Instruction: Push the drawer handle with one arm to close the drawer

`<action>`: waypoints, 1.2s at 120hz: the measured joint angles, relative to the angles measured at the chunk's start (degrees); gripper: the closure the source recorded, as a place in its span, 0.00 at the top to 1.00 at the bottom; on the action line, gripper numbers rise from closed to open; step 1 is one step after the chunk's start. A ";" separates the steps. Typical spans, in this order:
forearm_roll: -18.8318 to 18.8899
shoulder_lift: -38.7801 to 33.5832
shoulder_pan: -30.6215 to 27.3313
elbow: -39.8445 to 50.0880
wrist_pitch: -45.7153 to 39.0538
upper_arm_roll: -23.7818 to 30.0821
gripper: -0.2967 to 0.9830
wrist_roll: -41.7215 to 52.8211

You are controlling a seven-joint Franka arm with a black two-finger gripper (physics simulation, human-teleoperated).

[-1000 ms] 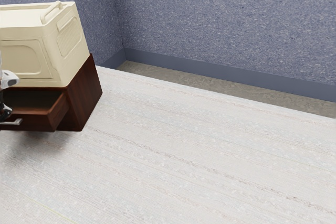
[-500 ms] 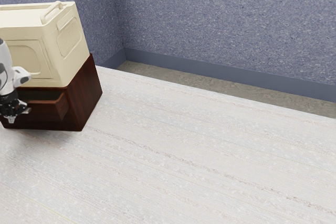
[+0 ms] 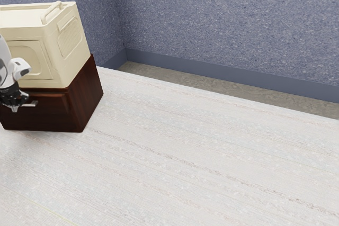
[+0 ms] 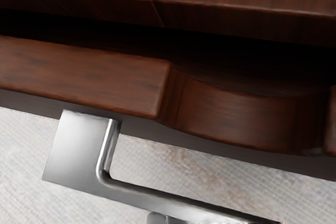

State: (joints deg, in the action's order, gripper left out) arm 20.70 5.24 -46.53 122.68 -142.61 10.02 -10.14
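In the exterior view, the pale bench [image 3: 201, 168], with its thin streaks, spreads over the near part and toward the right. At the left edge of this view is the claw [image 3: 15, 101], pointing downward, beside the drawer handle [image 3: 33, 104]. How far open it is, and whether it has hold of anything, I cannot tell.

The handle is a metal bar, fixed on the near face of the drawer [image 4: 79, 72]. Its long axis runs left to right, along this face and level with the bench, and the bar stands out toward the near side. The wrist view shows a squared end, where the bar turns toward the wood. The drawer is of red-brown wood; its face looks to the near side, and its top edge has a curved dip [image 4: 236, 116]. Behind this edge there is a narrow dark gap, so the drawer is slightly open.

The drawer sits in the dark wooden cabinet [image 3: 86, 99], at the left of the bench. On top of the cabinet rests a cream box [image 3: 71, 46]. Farther away, beyond the bench, come a brownish floor strip [image 3: 212, 87] and a speckled blue-grey wall [image 3: 228, 25].
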 joint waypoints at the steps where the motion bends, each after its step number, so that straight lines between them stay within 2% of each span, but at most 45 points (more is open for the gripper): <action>1: 0.01 0.02 0.00 -0.01 -0.11 0.00 0.15 0.06; 64: 0.65 3.26 -0.88 -2.18 -5.12 -0.09 0.15 2.77; 75: 0.16 2.05 -0.43 -1.05 -4.25 1.38 0.15 3.27; 89: -1.00 -3.32 -0.23 2.88 -0.31 1.80 0.16 3.34; 107: -3.15 -10.97 -1.14 10.36 4.13 2.27 0.26 3.37; 121: -4.26 -15.04 -1.03 13.14 5.97 2.97 0.44 3.68; 133: -10.16 -19.59 -1.79 14.63 7.72 2.52 0.57 6.81; 144: -13.32 -21.92 -2.04 14.73 9.99 2.34 0.64 10.94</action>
State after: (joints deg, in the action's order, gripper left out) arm 7.38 -16.68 -48.57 137.41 -132.62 12.36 0.80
